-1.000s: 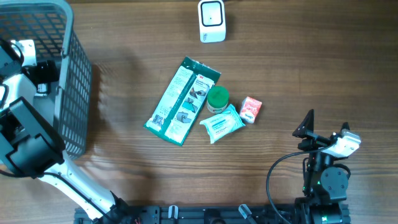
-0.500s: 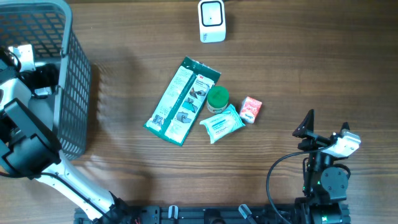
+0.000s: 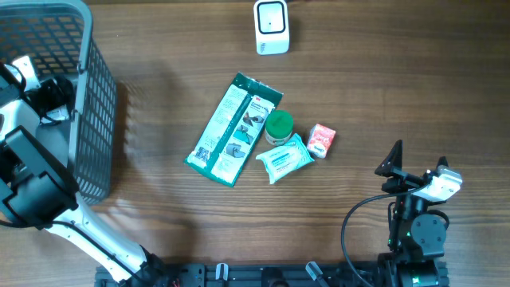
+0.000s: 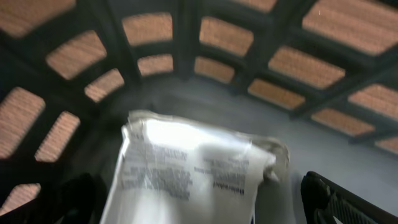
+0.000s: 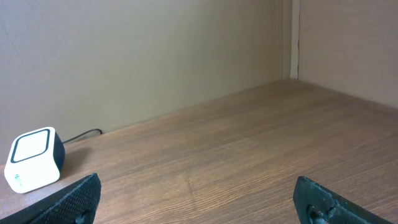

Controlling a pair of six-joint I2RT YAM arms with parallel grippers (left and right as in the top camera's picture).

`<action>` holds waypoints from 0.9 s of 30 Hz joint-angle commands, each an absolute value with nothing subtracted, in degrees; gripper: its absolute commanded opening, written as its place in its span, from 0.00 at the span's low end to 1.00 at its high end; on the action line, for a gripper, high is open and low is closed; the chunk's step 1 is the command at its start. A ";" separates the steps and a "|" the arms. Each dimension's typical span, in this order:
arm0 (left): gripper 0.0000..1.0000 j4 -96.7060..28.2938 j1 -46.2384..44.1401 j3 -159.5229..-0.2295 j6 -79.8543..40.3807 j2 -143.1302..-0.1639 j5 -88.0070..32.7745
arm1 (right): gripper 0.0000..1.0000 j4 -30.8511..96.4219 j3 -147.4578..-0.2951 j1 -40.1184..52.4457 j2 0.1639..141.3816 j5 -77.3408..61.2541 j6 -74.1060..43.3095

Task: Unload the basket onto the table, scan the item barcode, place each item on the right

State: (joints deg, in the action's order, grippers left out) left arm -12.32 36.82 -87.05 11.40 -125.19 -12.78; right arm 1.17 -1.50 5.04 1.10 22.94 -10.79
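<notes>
Left claw (image 3: 56,100) hangs released inside the grey mesh basket (image 3: 92,96) at the far left, jaws spread wide and grasping nothing. Its wrist view shows a white printed packet (image 4: 193,168) lying flat on the basket floor, between the two fingertips.

If that packet is the item to scan, the risk lies in the pick. It looks thin and slick, so the fingers may scrape the floor, snag the mesh, or pinch only a corner and let it slide out. On the way up, the arm could catch the basket wall and drag it across the bench (image 3: 398,88).

Mid-bench lie a green package (image 3: 231,131), a green-lidded jar (image 3: 279,125), a wipes pack (image 3: 284,158) and a small red box (image 3: 321,139), close together; a low carry could knock them. The white scanner (image 3: 272,26) sits at the far edge, and I cannot tell which face carries the barcode. Right claw (image 5: 199,208) rests released, near right.
</notes>
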 commanded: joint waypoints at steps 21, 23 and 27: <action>0.60 -16.16 35.83 -86.37 16.69 -126.67 -10.83 | 1.00 0.91 -1.58 4.91 0.80 22.81 -10.63; 0.60 -16.43 35.83 -86.37 16.08 -122.43 -10.85 | 1.00 0.91 -1.58 4.91 0.80 22.81 -10.63; 0.60 -17.52 35.83 -86.37 16.05 -113.99 -10.85 | 1.00 0.91 -1.58 4.91 0.80 22.81 -10.61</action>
State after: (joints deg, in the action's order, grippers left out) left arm -17.06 36.05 -86.65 16.60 -123.20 -11.18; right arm 1.17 -1.50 5.04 1.10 22.96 -10.79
